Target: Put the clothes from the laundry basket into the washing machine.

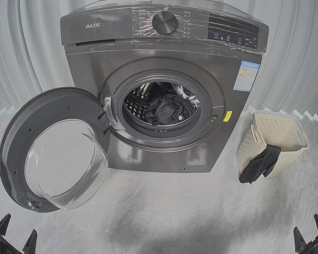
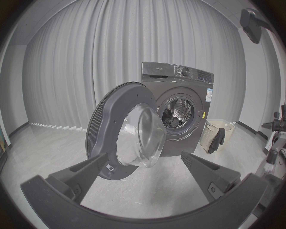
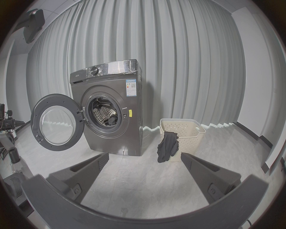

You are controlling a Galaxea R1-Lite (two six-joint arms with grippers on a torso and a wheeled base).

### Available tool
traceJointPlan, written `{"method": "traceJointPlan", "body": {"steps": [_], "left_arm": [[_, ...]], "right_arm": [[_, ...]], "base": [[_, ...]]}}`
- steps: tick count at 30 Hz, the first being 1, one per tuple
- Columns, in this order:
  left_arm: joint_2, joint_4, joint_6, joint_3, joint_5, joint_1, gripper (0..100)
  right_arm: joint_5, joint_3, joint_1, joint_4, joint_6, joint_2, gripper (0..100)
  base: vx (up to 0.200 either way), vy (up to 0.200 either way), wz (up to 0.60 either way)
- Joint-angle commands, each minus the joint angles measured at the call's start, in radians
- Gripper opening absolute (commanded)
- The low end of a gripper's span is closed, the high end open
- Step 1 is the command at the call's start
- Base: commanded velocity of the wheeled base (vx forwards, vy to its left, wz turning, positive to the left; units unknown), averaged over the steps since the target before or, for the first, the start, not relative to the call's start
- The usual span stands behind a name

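- The left gripper (image 2: 144, 156) is hovering high above the floor (image 1: 163, 208) with its fingers spread apart and nothing between them. It is facing the open door (image 1: 23, 134).
- The right gripper (image 3: 144, 155) is hovering at a similar height with its fingers spread apart and nothing held. It is facing the laundry basket (image 1: 280, 133).
- The door is standing swung wide open on the robot's left side of the washing machine (image 1: 88, 68), well apart from both grippers.
- Dark clothes (image 1: 164, 110) are lying inside the drum, behind the open port.
- The laundry basket is standing on the floor just beside the washing machine, on the robot's right.
- A dark garment (image 1: 261, 165) is hanging over the basket's front rim and draping down its outer wall.
- A pleated curtain (image 1: 27, 41) is hanging behind the washing machine.
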Motion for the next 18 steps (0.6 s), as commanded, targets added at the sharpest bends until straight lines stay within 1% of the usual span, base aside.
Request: {"method": "traceJointPlan", "body": {"steps": [1,2,18], "left_arm": [[-0.018,0.001,-0.028,0.008,0.020,0.002,100],[-0.018,0.001,-0.028,0.008,0.020,0.002,100],[-0.018,-0.004,-0.031,0.010,0.023,0.002,100]], "right_arm": [[-0.001,0.001,0.001,0.000,0.001,-0.007,100],[-0.001,0.001,0.001,0.000,0.001,-0.007,100],[-0.001,0.001,0.001,0.000,0.001,-0.007,100]], "base": [[0.000,0.000,0.00],[0.000,0.000,0.00],[0.000,-0.200,0.00]]}}
